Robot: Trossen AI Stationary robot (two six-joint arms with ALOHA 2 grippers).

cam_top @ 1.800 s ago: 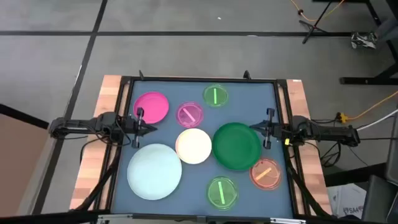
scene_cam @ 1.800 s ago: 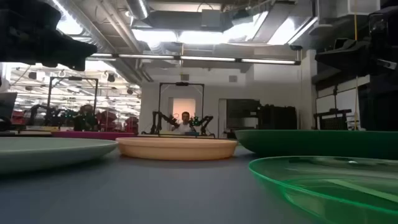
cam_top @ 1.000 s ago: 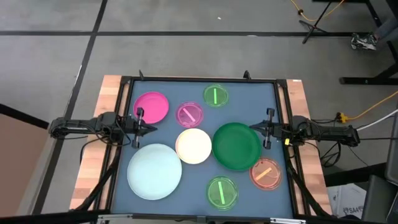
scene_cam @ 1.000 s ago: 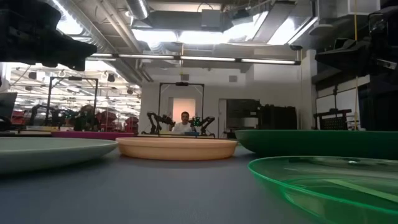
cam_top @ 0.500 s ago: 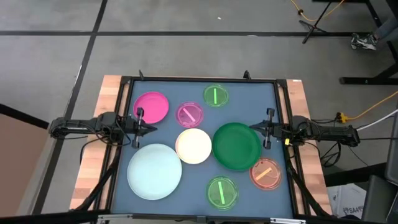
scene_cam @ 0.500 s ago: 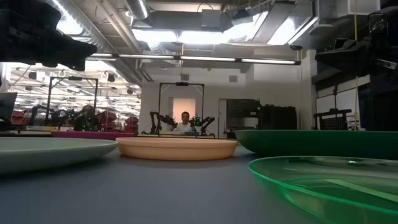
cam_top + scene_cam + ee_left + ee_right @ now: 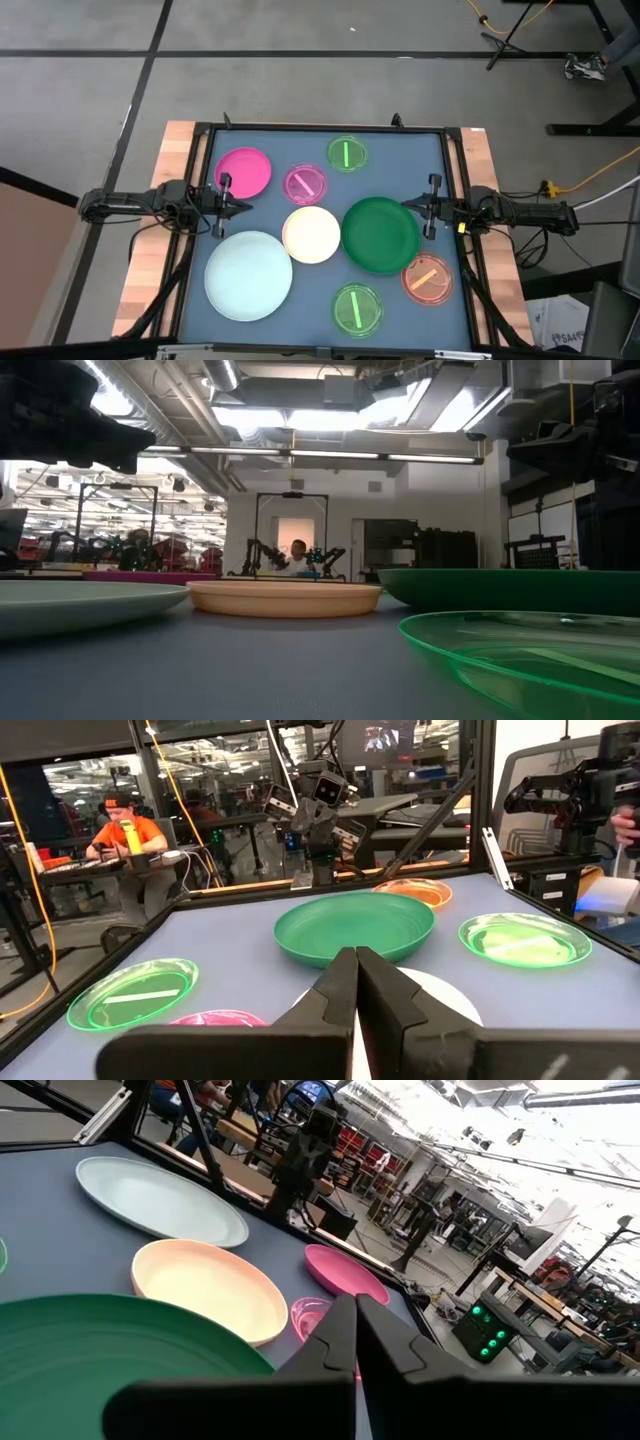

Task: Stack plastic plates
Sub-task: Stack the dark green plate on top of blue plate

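Observation:
Eight plates lie flat on the dark table mat. The large pale blue-white plate (image 7: 248, 275) is near left, the cream plate (image 7: 311, 234) in the middle, the dark green plate (image 7: 381, 235) to its right, and the magenta plate (image 7: 244, 170) far left. Small translucent plates lie around them: pink (image 7: 305, 184), green (image 7: 346, 154), green (image 7: 356, 308) and orange (image 7: 428, 279). My left gripper (image 7: 244, 208) hovers shut at the left edge, between the magenta and pale plates. My right gripper (image 7: 405, 205) hovers shut over the green plate's right rim.
A black frame (image 7: 320, 129) and wooden side strips (image 7: 160, 220) border the table. Bare mat shows along the far edge and at the near left corner. Beyond the table the left wrist view shows a seated person in orange (image 7: 122, 820) and another robot station.

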